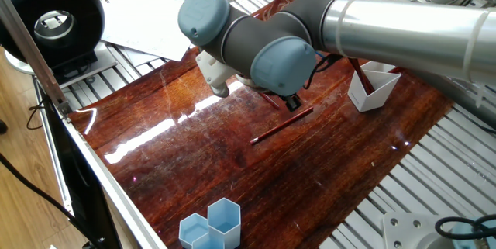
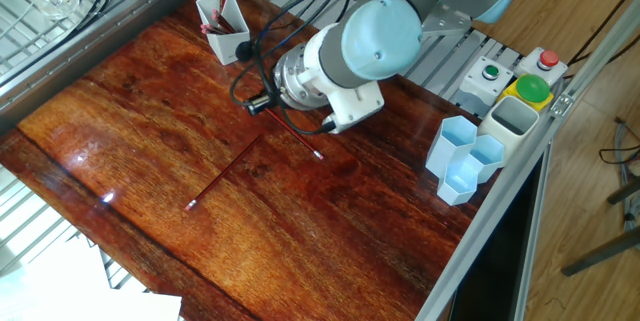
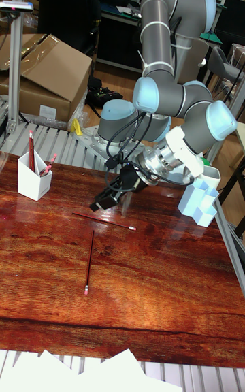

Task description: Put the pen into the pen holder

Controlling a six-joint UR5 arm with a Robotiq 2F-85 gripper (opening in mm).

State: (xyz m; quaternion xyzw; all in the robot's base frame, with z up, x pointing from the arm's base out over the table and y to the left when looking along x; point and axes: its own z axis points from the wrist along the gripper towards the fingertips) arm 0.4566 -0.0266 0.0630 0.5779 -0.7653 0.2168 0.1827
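Hand (image 3: 102,203) hangs tilted just above the tabletop (image 2: 120,141), fingers pointing down toward the pens. Can't tell whether it's open or closed: the fingers are small and dark, and the wrist blocks them in one fixed view. Nothing looks gripped.

Two thin red pens lie flat on the wood. The nearer pen (image 3: 104,220) sits just below the fingertips, running crosswise, light tip pointing away from the holder. The second pen (image 3: 90,261) lies a bit further out, at a steep angle to the first, not touching it.

Pen holder (image 3: 34,177) stands upright near the tabletop's far corner, well apart from the hand. It already has a few red pens (image 3: 30,152) sticking out of it.

My read: this is the pre-grasp step, lining up over the nearer pen. Nothing picked yet.

Next move calls for dropping straight down with the jaws straddling the shaft across its length, closing near the middle so it doesn't swing, then lifting, carrying it to the holder and tipping it upright over the opening.

Blue hexagonal cups (image 2: 465,161) sit at the opposite edge, not the target.
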